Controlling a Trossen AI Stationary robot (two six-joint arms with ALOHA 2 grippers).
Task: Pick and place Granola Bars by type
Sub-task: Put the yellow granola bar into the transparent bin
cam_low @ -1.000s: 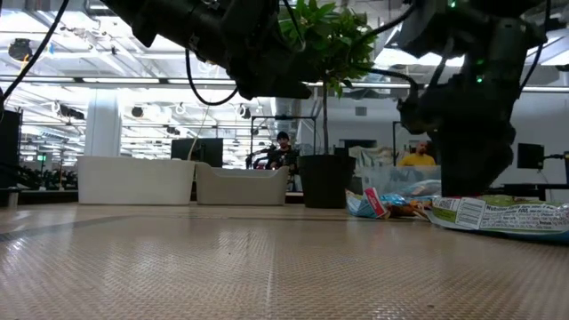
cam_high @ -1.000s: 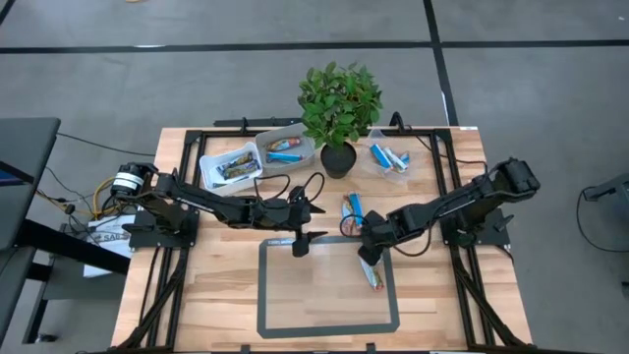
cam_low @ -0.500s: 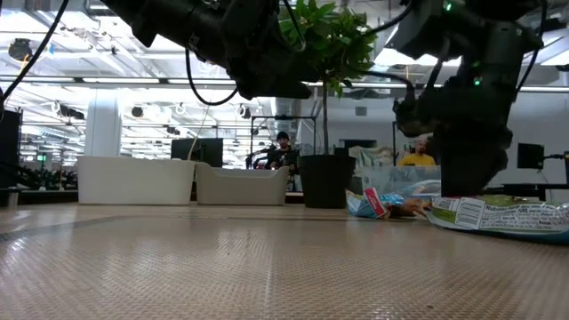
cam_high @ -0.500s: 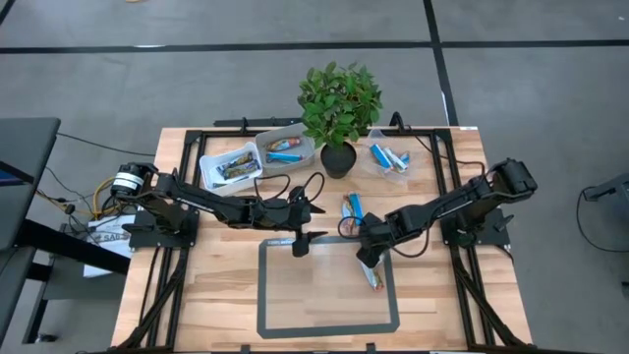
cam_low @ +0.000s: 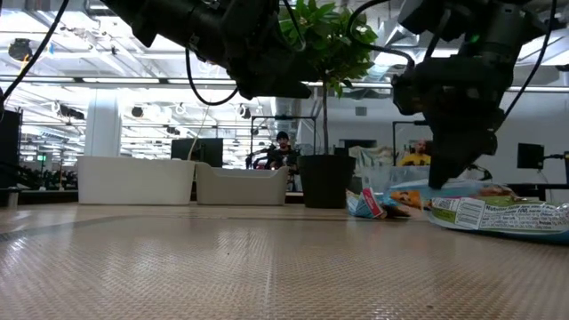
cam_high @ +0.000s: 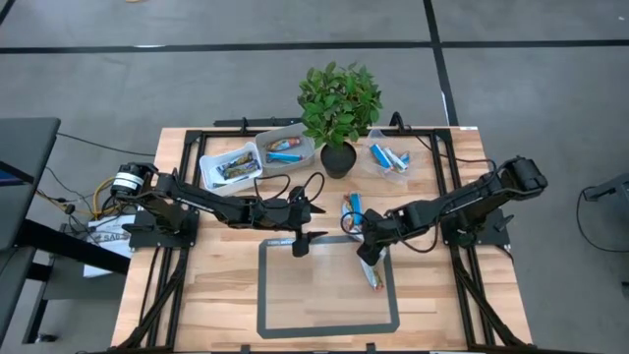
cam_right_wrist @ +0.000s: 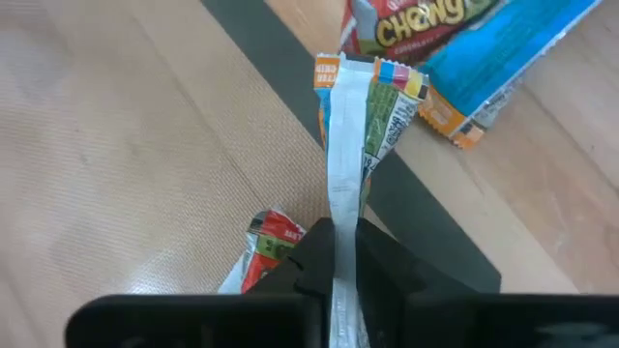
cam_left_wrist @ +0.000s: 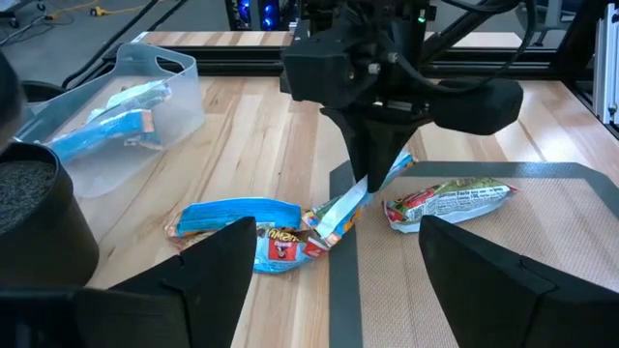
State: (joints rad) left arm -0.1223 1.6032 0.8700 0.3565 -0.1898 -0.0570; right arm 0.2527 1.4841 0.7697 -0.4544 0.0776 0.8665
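Note:
My right gripper [cam_high: 366, 252] is shut on a blue-and-white granola bar [cam_left_wrist: 340, 207] at the grey mat's far right corner. Two more blue bars [cam_high: 352, 207] lie on the wood beside it. A green-and-red bar [cam_left_wrist: 446, 201] lies on the mat [cam_high: 295, 295]. My left gripper [cam_high: 300, 239] hovers open over the mat's far edge with nothing between its fingers. Further bars lie in the tubs at the back. My right gripper pinches the blue-and-white bar [cam_right_wrist: 336, 217] around its middle between its two fingers, which come from above and point down. The bar slants down from the fingers. Its lower end [cam_left_wrist: 323, 225] hangs above the mat's border beside the other bars.
A potted plant [cam_high: 339, 108] stands at the back middle. Two tubs [cam_high: 231, 165] [cam_high: 289, 149] are to its left and one clear tub [cam_high: 389, 157] to its right. Black frame rails line the table's sides. People show in the room beyond.
My right gripper has shut on the blue-and-white bar and risen a little. The whole bar has come up off the table.

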